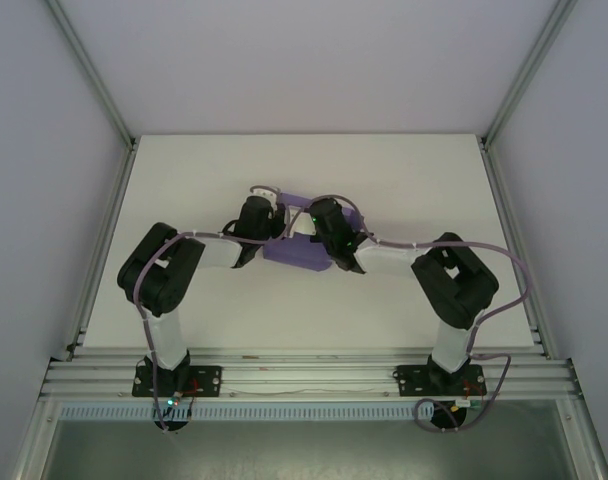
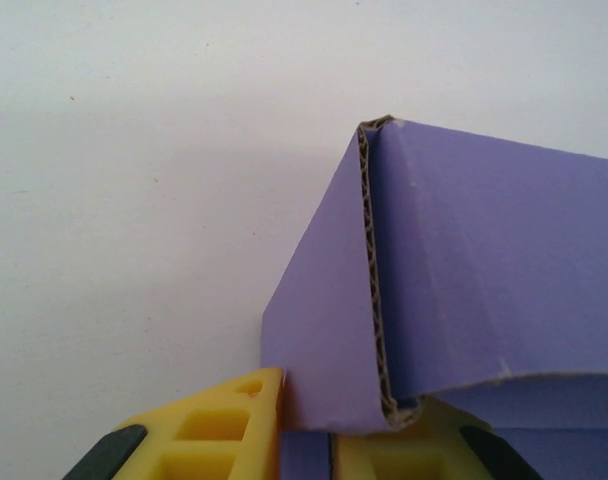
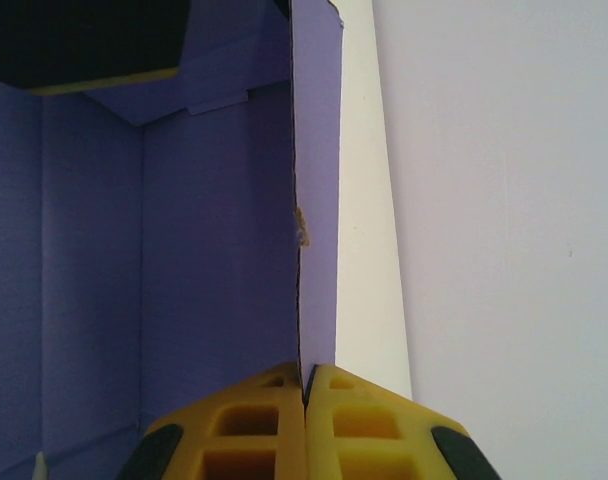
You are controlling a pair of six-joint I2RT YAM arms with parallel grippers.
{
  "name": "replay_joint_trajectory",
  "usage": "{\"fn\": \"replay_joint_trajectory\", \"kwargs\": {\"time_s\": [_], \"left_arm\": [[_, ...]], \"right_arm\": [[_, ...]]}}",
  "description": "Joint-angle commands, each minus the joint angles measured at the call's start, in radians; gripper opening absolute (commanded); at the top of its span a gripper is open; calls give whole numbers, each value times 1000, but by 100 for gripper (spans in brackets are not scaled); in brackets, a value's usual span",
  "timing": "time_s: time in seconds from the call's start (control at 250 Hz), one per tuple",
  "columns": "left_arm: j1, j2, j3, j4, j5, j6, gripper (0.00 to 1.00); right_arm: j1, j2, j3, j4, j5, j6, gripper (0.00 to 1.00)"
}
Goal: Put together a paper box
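The purple paper box [image 1: 296, 252] lies partly folded at the middle of the table, with both grippers on it. My left gripper [image 2: 307, 445] has its yellow fingers [image 2: 234, 425] closed around a folded double wall of the box [image 2: 484, 270]; the corrugated edge runs up from between them. My right gripper [image 3: 305, 400] is shut on a thin upright wall, with the box's inside [image 3: 184, 250] to its left. In the top view the left gripper [image 1: 277, 228] reaches in from the left and the right gripper [image 1: 319, 235] from the right.
The white table [image 1: 214, 170] lies bare around the box. Metal frame posts [image 1: 104, 210] run along both sides, and a rail [image 1: 304, 372] with the arm bases crosses the near edge. White walls stand behind.
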Motion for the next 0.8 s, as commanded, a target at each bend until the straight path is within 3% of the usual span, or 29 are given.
{"fn": "replay_joint_trajectory", "kwargs": {"time_s": [0.0,0.14,0.204,0.344,0.408,0.476,0.795], "left_arm": [[-2,17,23,78,-34,-45,19],[-4,32,74,-36,-123,-69,12],[-5,37,86,-73,-157,-92,0],[-6,37,54,-58,-115,-70,0],[-6,33,28,-41,-82,-25,0],[-6,17,3,-40,-59,22,0],[-6,-67,-91,-52,89,173,0]], "right_arm": [[8,3,-15,-168,-103,34,0],[8,-10,-5,-204,-145,68,0],[7,-12,3,-236,-157,79,0],[2,-10,16,-251,-154,112,0],[-10,-20,23,-256,-169,153,9],[-27,-48,30,-270,-200,202,30],[-116,-303,61,-447,-507,513,56]]}}
